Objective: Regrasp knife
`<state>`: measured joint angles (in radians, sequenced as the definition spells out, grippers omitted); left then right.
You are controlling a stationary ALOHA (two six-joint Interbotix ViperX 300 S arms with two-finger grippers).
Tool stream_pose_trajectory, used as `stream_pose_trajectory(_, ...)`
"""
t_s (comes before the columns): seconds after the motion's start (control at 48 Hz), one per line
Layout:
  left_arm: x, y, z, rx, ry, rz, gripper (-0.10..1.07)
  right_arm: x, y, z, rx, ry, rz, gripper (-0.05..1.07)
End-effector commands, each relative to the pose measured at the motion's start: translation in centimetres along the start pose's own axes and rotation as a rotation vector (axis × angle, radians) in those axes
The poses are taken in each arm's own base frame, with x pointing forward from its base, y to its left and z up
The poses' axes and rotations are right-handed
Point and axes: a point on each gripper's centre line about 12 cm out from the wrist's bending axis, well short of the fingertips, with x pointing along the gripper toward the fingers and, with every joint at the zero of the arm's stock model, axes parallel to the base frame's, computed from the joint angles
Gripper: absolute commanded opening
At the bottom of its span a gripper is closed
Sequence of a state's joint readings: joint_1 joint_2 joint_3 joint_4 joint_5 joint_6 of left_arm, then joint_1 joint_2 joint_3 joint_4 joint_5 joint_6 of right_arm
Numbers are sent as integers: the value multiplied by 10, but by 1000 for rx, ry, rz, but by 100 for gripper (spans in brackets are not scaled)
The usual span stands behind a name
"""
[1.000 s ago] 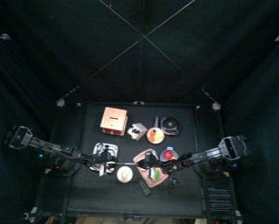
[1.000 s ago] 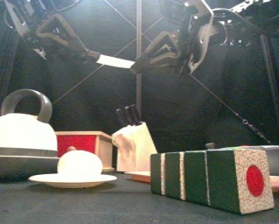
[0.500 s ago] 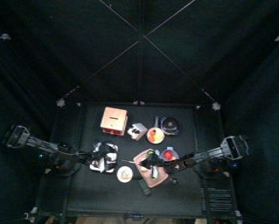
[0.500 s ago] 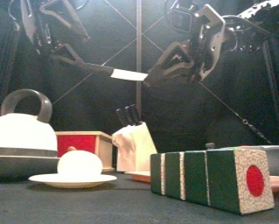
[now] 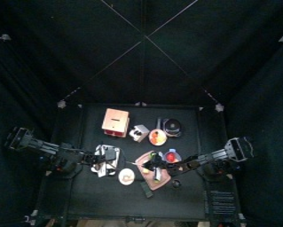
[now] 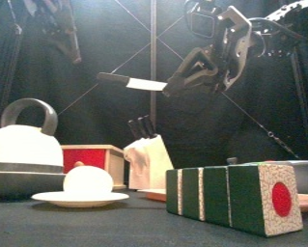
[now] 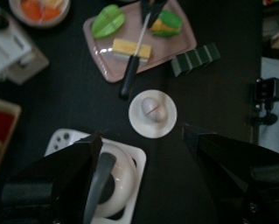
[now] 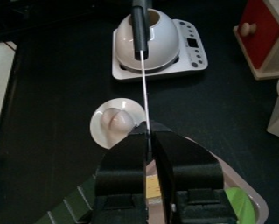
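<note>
Holding the knife (image 8: 144, 61) by the tip end of its blade, the right gripper (image 8: 151, 133) has its jaws clamped together on the thin metal, with the knife suspended in the air above the table (image 8: 59, 96). The knife's long axis runs roughly level in the front view, black handle (image 6: 114, 79) pointing toward the left arm's side, above the kettle (image 8: 156, 42). The left gripper (image 7: 142, 153) hangs with its jaws spread apart, holding nothing, above the kettle.

Knife (image 7: 132, 59) over pink tray (image 7: 115, 63) (jaws clamped), egg (image 7: 152, 109) on saucer (image 7: 136, 123)
</note>
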<state>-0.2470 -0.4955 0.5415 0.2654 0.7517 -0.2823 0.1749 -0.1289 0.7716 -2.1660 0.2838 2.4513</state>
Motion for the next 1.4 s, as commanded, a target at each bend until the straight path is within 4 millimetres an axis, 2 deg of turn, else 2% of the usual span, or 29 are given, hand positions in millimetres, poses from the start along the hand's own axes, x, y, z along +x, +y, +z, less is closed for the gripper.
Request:
stream_pose_trajectory(0.0,-6,2,25,22,-212,-32,103,-7,2,12,12,-38,10,36)
stream_pose_trajectory(0.083,-7,5,29,13,-363,-57,103,-7,2,13,16,-39,8,36)
stream_pose_trajectory(0.188,0,9,19,-5,-451,-74,103,-7,2,14,14,-42,9,36)
stream_pose_trajectory(0.417,29,9,-23,-12,-451,-96,103,-7,3,17,10,-49,14,35)
stream_pose_trajectory(0.729,47,8,-55,-49,-455,-124,103,-8,18,13,-27,-42,53,35)
stream_pose_trajectory(1.042,70,11,-66,-108,-428,-123,103,-3,21,13,-29,-28,63,35)
stream_pose_trajectory(1.375,78,13,-67,-117,-436,-121,102,-3,21,12,-29,-22,68,35)
